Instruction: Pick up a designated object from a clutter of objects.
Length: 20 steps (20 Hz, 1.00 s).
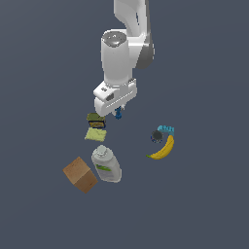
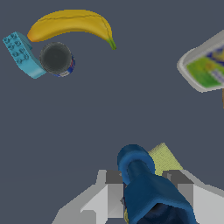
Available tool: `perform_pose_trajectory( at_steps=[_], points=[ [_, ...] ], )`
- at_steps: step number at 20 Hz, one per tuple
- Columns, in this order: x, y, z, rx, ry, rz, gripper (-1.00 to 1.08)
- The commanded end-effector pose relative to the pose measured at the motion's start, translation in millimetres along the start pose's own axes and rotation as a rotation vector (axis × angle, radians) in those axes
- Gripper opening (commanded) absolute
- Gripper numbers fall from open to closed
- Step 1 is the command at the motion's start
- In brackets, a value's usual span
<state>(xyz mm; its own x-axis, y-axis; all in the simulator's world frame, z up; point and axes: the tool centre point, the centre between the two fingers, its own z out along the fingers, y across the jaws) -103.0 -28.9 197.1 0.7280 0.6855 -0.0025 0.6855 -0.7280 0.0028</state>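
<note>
Plain dark grey surface (image 1: 204, 204); no room features visible. Gripper (image 1: 118, 113) clamped on the dark blue spool piece (image 2: 146, 183), raised above the olive-and-yellow flat box (image 1: 96, 125). Banana (image 1: 163, 149) lies well apart from the white jug (image 1: 106, 164) and cardboard cube (image 1: 80, 174).

The gripper (image 1: 118, 112) is mostly tucked under the robot's white hand in the exterior view, so its fingers can't be made out there. The tiny dark blue piece (image 1: 118, 115) is just a little speck below it, too small to show its shape. In the wrist view, the dark blue piece (image 2: 146, 186) runs off the picture's edge. The white jug (image 2: 204, 65) is cut off too. The pale yellow-green pad peeks out from behind the blue piece.
</note>
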Motion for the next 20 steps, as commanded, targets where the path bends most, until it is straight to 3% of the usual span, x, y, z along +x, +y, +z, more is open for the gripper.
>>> perform_pose_trajectory(
  at_steps=[1, 20],
  points=[
    [7.4, -3.4, -22.0, 0.000, -0.001, 0.000, -1.00],
    [73.3, -24.7, -195.7, 0.002, 0.002, -0.001, -1.00]
  ],
)
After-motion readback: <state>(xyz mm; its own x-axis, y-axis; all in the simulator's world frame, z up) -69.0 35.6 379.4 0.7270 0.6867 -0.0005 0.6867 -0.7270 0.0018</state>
